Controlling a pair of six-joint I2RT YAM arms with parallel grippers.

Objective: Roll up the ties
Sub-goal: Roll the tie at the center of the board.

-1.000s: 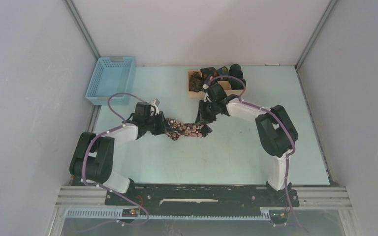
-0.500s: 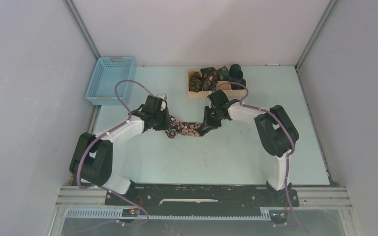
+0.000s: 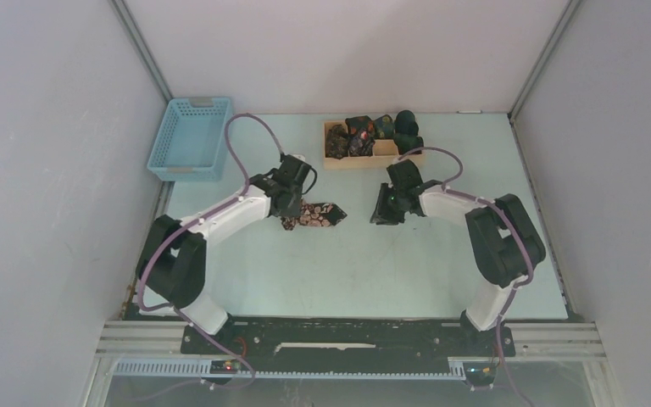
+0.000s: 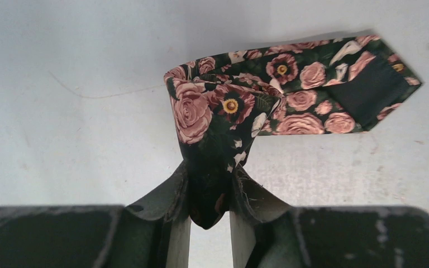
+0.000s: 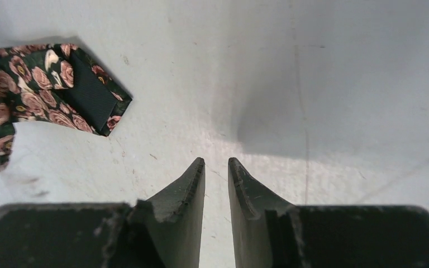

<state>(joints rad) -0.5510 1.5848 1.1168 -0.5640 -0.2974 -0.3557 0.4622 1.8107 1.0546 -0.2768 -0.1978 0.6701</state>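
Pale table (image 3: pixel 441 280): floral tie (image 3: pixel 318 214) mid-surface, one end raised; blue basket (image 3: pixel 191 138) far-left corner; wooden tray (image 3: pixel 356 161) holding rolled ties (image 3: pixel 360 134) far centre.

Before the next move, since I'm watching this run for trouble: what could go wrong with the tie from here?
The left gripper pinches only a small fold of the rose-patterned tie at its fingertips, so the fabric may slip out. The right gripper is empty and apart from the tie, so nothing pins the loose pointed end; any roll could drag or come out slack.
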